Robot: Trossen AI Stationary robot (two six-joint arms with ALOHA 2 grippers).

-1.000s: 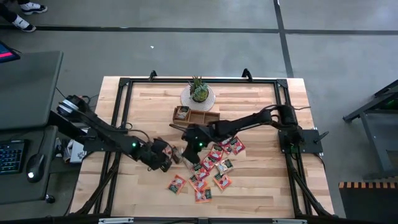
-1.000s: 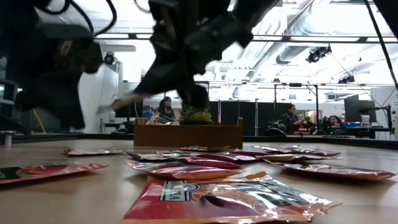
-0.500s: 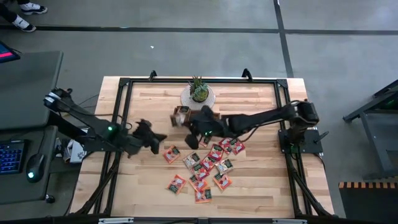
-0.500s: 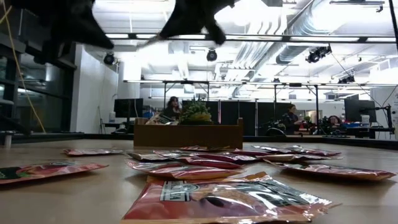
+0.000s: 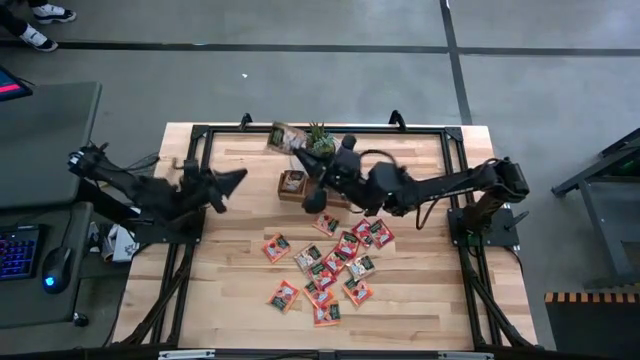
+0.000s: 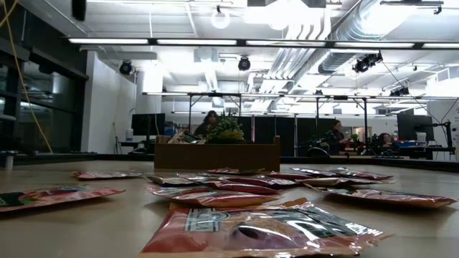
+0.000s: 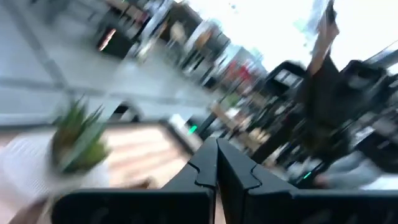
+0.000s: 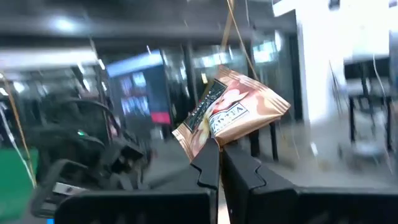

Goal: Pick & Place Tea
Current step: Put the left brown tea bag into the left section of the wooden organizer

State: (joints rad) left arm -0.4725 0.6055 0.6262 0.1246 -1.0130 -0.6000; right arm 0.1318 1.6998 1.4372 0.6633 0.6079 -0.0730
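The left gripper [image 5: 235, 177] hangs over the table's left side, fingers pressed together on nothing. Further right, the tray [image 5: 330, 187] sits just below the right gripper [image 5: 298, 145], which pinches one beige sachet [image 5: 280, 137] by its edge, raised beside the plant [image 5: 320, 142]. It looks to lie just beyond the tray, long axis slanted. The remaining tea [image 5: 335, 262] lies scattered nearer, rightward

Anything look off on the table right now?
Mostly no. The sachets lie in a loose heap on the table, none spilled off. One oddity: the right gripper pinches a beige sachet by one corner, so it hangs tilted, high near the plant.
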